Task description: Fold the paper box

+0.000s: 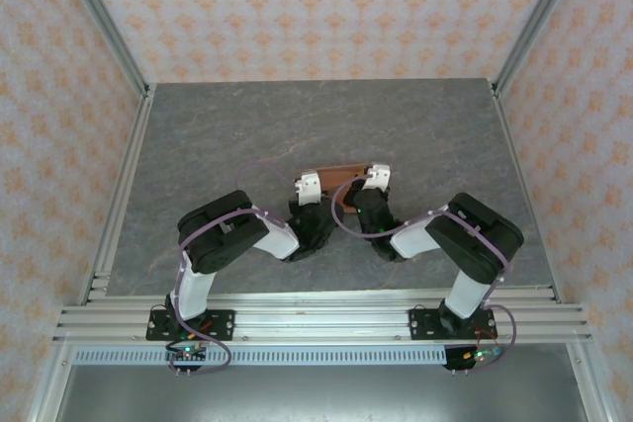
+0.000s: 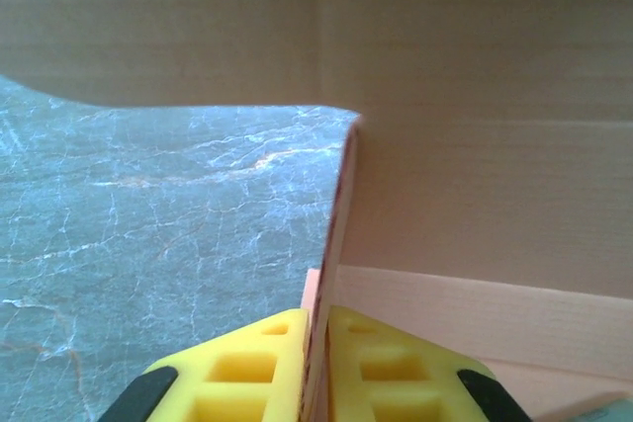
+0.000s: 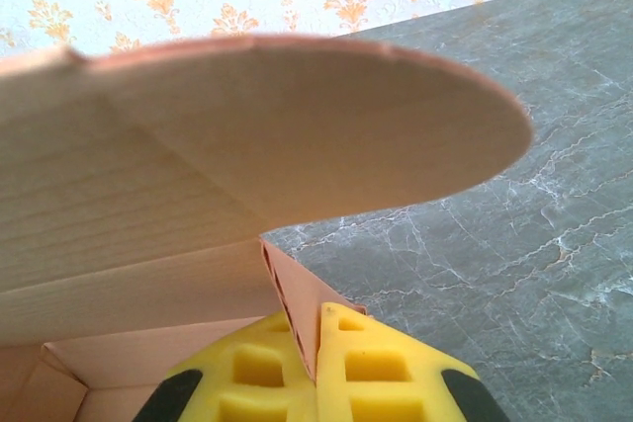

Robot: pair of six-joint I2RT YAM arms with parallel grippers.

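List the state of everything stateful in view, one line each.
paper box: partly folded, rounded flap sticking out untucked, gripped only by the right gripper.
left gripper: jaws part open around a thin upright panel of the paper box.
right gripper: jaws shut on a panel edge of the paper box.

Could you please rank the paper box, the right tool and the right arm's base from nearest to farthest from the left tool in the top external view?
1. paper box: panel between the open fingers of the left tool, just right of it.
2. right tool: at the box's far end.
3. right arm's base: near edge, far right.
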